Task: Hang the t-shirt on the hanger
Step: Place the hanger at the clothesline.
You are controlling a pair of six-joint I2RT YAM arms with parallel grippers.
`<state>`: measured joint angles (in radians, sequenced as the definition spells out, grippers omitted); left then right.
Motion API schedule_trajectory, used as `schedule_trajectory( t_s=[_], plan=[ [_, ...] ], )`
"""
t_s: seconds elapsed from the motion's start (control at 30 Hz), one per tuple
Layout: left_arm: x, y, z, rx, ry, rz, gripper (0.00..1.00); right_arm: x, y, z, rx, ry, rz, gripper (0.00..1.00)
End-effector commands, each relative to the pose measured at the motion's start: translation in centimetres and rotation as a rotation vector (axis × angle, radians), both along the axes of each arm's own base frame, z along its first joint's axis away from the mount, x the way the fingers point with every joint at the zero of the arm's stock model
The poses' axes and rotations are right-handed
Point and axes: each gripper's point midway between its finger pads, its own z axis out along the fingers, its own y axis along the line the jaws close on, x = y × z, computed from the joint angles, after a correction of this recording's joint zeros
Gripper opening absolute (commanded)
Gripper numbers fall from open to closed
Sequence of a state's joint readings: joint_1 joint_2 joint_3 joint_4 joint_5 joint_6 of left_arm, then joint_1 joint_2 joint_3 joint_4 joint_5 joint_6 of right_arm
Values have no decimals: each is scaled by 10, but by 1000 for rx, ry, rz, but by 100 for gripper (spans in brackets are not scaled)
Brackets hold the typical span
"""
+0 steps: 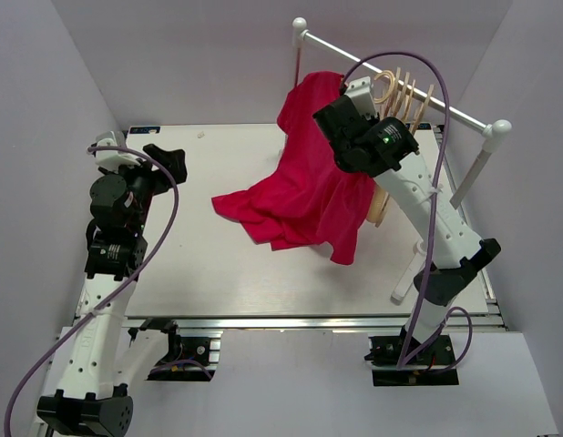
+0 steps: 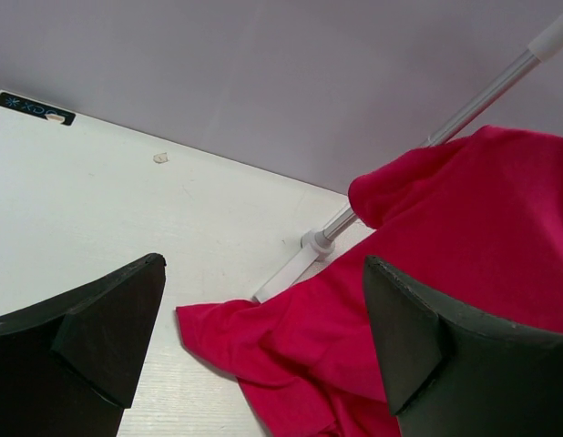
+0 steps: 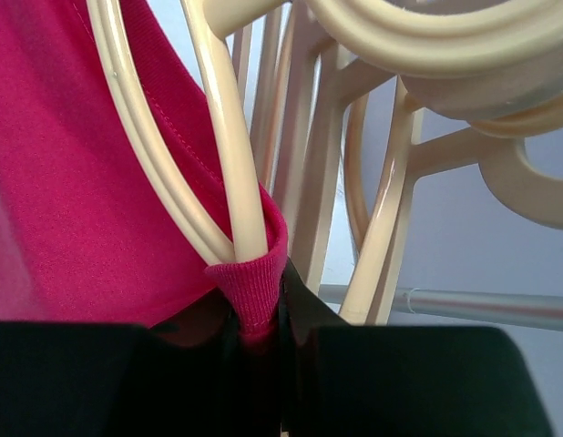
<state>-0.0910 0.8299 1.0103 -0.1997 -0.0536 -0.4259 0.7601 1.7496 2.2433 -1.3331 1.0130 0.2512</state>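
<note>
**Crimson shirt pinched up at the rail, hanger in its opening**

White tabletop (image 1: 218,273): carries the lower half of the bright crimson short-sleeved cloth t-shirt (image 1: 304,187). The upper half is lifted toward the silver metal clothes rail (image 1: 464,114) at far right, probably so the opening meets the hangers there.

Right arm (image 1: 418,196): reaches up and back, wrist at rail height beside a row of beige plastic hangers.

Thin beige plastic curved hanger (image 3: 231,146): nearest of the row. Its two bars run down inside a ribbed red edge.

Right jaws: clamped on that ribbed edge, apparently holding it taut over the plastic.

Left arm (image 1: 113,228): folded at the left edge, well apart from the t-shirt.

Left jaws: spread wide, holding nothing, aimed toward the cloth.
</note>
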Motion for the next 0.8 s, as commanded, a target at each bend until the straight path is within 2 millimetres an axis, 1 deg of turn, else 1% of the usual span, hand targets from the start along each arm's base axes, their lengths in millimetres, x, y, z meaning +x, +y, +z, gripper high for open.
schedule_trajectory(
  t_s=[0.0, 0.1, 0.13, 0.2, 0.27, 0.3, 0.33, 0.37, 0.4, 0.47, 0.5, 0.57, 0.6, 0.67, 0.77],
  plan=[
    [5, -7, -3, 0, -4, -36, 98, -4, -25, 16, 13, -76, -78, 0],
    [10, -9, -5, -5, 1, -49, 98, -6, -30, 16, -11, -67, -77, 0],
    [12, -15, -10, -4, 15, -82, 98, -5, -29, 16, -14, -68, -78, 0],
    [15, -17, -13, -3, 24, -90, 98, -3, -28, 22, -9, -79, -74, 0],
    [18, -17, -17, -3, 33, -90, 98, 6, -22, 20, -39, -68, -65, 0],
    [18, -18, -18, 3, 36, -93, 98, 9, -19, 31, -20, -98, -64, 0],
    [19, -17, -20, 7, 40, -91, 98, 18, -14, 29, -37, -99, -69, 0],
    [20, -17, -20, 13, 43, -90, 98, 22, -9, 30, -37, -103, -56, 0],
    [20, -16, -21, 19, 45, -88, 98, 30, -4, 36, -26, -133, -45, 0],
    [20, -14, -24, 27, 54, -78, 98, 38, 3, 35, -34, -148, -39, 0],
    [21, -14, -27, 31, 61, -75, 98, 43, 5, 38, -34, -170, -37, 0],
    [22, -12, -29, 37, 67, -67, 98, 49, 3, 42, -69, -196, -68, 0],
    [22, -12, -30, 42, 67, -67, 98, 53, 4, 49, -82, -221, -74, 0],
    [23, -12, -30, 43, 64, -67, 98, 57, -2, 58, -144, -247, -113, 0],
    [25, -12, -36, 46, 79, -66, 98, 58, -8, 71, -210, -287, -166, 0]
  ],
)
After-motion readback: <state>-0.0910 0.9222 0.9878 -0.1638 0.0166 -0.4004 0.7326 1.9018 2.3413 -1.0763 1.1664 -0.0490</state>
